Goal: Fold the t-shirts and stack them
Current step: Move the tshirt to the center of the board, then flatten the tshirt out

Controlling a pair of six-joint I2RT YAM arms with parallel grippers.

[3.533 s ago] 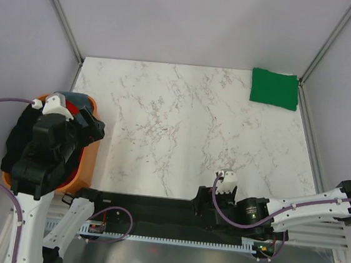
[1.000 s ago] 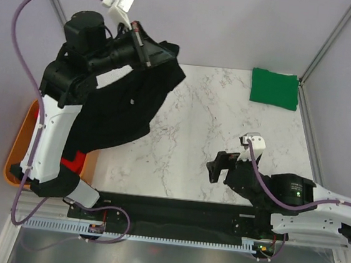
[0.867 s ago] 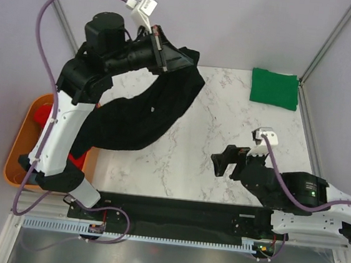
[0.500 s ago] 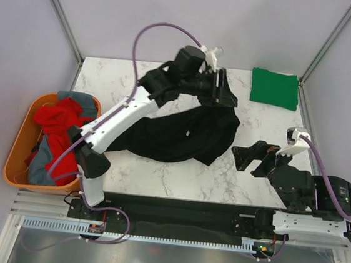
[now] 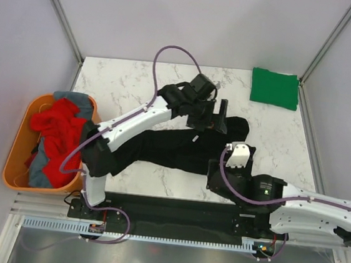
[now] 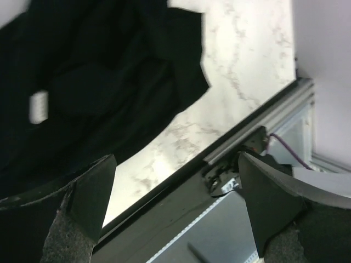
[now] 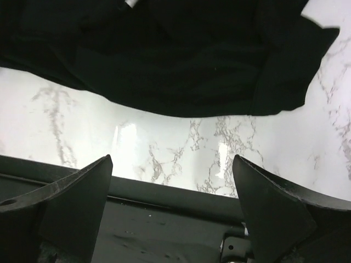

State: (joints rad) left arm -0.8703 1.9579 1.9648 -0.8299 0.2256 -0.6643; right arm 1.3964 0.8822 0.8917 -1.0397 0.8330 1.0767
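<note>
Black t-shirt [image 5: 173, 149] lay bunched in a long crumpled band across the middle of the marble table [image 5: 130, 89], not spread flat, with one end near the left arm's base and the other right of centre. Left gripper [image 5: 218, 115] hung over its far right end, jaws wide with nothing between them; the left wrist view confirmed an empty gap over the cloth. Right gripper [image 7: 171, 164] was likewise spread wide and empty, high above the table by the shirt's near edge. Green t-shirt [image 5: 274, 88] sat folded at the far right corner, well apart. Red t-shirt [image 5: 59, 133] and grey t-shirt [image 5: 72, 98] were heaped in the orange tub [image 5: 12, 166] at left. Judged risks: the cloth was layered on itself, so a pinch at the near edge could catch two layers at once and pull up a lump instead of a hem. Sleeves and collar could not be told apart in the heap, so a wrong corner might be chosen. The left arm crossed above the shirt, so a low sweep could drag it. Its near edge lay close to the table's front rim, so a tug toward the bases could slide it off.
</note>
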